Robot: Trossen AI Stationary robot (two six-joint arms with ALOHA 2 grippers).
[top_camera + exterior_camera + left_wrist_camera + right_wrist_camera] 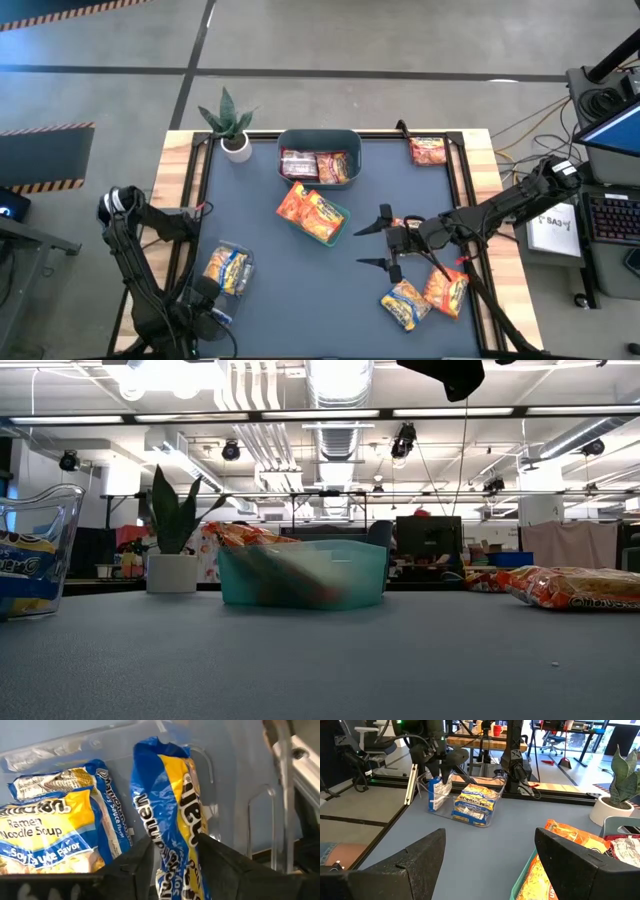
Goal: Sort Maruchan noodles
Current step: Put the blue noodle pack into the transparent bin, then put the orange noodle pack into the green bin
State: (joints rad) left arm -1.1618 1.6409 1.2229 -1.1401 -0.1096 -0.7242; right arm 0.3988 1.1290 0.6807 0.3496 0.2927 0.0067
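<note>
While the left gripper (172,862) stands at about seven o'clock on the table with a yellow packet (167,815) upright between its loosening fingers, the release into the clear bin (437,795) wants finishing cleanly: I would part the fingers fully, let the packet tip against its twins (55,830), then lift straight out. Orange packets (312,212) lie at centre, red ones in the tub (320,152) at twelve. The right gripper (377,246), wide open and empty, waits near four o'clock beside two loose packets (425,295).
</note>
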